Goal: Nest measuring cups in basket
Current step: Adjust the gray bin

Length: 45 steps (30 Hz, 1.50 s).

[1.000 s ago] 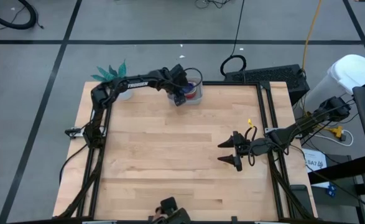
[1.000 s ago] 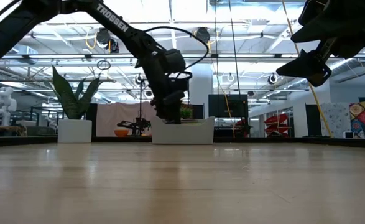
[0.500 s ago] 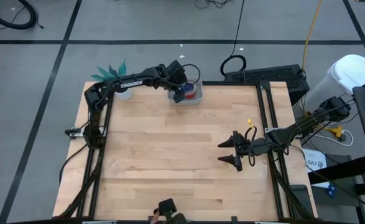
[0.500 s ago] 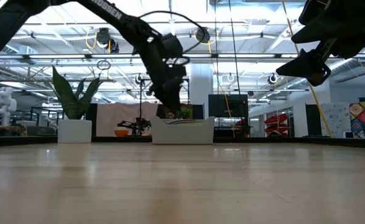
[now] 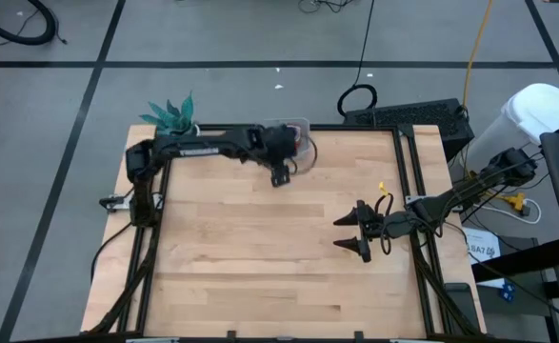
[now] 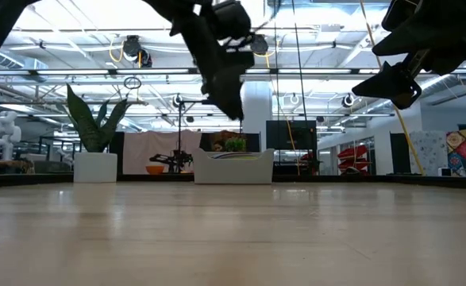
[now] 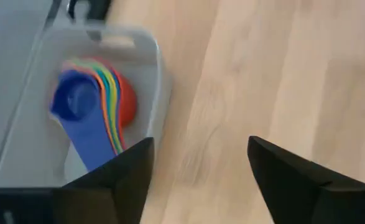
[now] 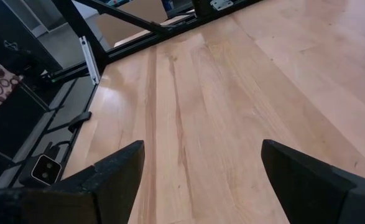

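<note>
**Cups stacked in basket, left arm clear above it**

Left gripper point(image 5: 280, 177) hung above the table just in front of the basket point(image 5: 301, 127), jaws spread, nothing between them. Right gripper point(image 5: 353, 233) waited near the table's right side, jaws spread and empty too.

Risks, as I judged them:
- Left arm sat close over the basket. A low sweep toward the back edge could clip the rim and shove the basket, since it looked light and unanchored.
- Basket sat right at the table's back edge, so a push that way could send it off.
- The stack leaned toward one wall; a jolt could tip or un-nest it.

Contents: the left wrist view showed the basket point(image 7: 146, 56) holding the measuring cups point(image 7: 95, 102) nested in one stack, dark blue on top, the other colours showing as edges, red outermost. Handles fanned together. No loose cup was visible on the table point(image 5: 260, 257). Task looked done or nearly so.
</note>
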{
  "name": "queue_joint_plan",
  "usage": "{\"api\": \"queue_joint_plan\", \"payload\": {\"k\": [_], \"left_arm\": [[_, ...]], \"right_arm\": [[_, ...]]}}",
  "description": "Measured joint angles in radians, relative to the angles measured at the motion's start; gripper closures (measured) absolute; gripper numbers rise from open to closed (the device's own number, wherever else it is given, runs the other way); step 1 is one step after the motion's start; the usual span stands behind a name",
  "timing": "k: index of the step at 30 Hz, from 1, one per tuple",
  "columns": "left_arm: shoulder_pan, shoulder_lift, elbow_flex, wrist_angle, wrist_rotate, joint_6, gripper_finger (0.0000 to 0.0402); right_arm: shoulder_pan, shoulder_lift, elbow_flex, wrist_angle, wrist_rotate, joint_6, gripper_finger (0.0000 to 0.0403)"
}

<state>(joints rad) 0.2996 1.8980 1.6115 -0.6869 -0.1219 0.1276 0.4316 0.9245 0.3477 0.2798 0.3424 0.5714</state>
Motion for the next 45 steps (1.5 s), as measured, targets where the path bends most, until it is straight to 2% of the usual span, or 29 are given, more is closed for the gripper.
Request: {"api": "queue_joint_plan", "payload": {"k": [4,6,10,11,21,27,45], "left_arm": [[-0.046,0.054,-0.002,-0.026,-0.116,0.008,0.0195],[-0.047,0.073,-0.002,-0.044,-0.127,0.008,0.0243],[-0.022,0.111,-0.002,-0.065,-0.136,0.038,0.0368],[-0.012,0.118,-0.002,-0.052,-0.136,0.045,0.0384],[0.067,0.231,-0.002,-0.008,-0.029,0.062,0.0398],[0.054,0.236,-0.002,0.042,-0.018,0.088,0.0399],[0.117,0.236,-0.002,0.091,-0.007,0.087,0.0398]], "right_arm": [[0.003,0.000,0.000,-0.002,-0.004,0.009,0.0090],[0.008,0.000,0.000,0.000,-0.005,0.012,0.0090],[0.016,0.000,0.000,-0.001,-0.005,0.015,0.0090],[0.015,0.000,0.000,-0.001,-0.005,0.015,0.0090],[0.015,0.000,0.000,-0.005,-0.004,0.029,0.0090],[0.015,0.000,0.000,-0.016,0.002,0.021,0.0090],[0.014,0.000,0.000,-0.018,0.021,0.019,0.0090]]}}
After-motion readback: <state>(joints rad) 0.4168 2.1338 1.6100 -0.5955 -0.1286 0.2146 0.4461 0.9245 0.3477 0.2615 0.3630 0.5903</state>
